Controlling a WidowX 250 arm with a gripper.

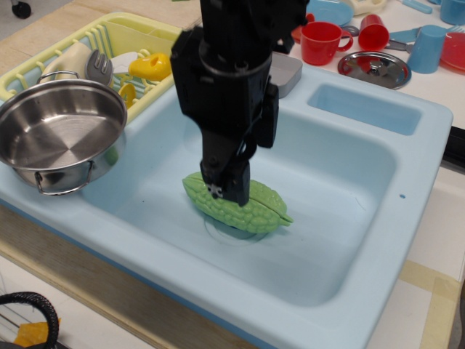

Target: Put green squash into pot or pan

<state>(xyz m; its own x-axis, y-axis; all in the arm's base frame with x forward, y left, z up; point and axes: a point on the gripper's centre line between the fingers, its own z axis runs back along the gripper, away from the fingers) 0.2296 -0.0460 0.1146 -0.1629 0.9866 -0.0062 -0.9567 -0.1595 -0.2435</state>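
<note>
The light green bumpy squash (251, 211) lies on the floor of the light blue toy sink (349, 240), over the drain. My black gripper (227, 190) comes straight down onto the squash's left half, with its fingertips against the top. The fingers overlap from this angle, so I cannot tell whether they are closed on it. The shiny steel pot (58, 134) with wire loop handles stands empty on the sink's left rim, to the left of the gripper.
A yellow dish rack (102, 40) behind the pot holds a small yellow toy (149, 67) and utensils. Red cups (320, 40), blue cups (429, 47) and a flat steel lid (374, 67) stand behind the sink. A small side basin (363, 109) lies at the back right.
</note>
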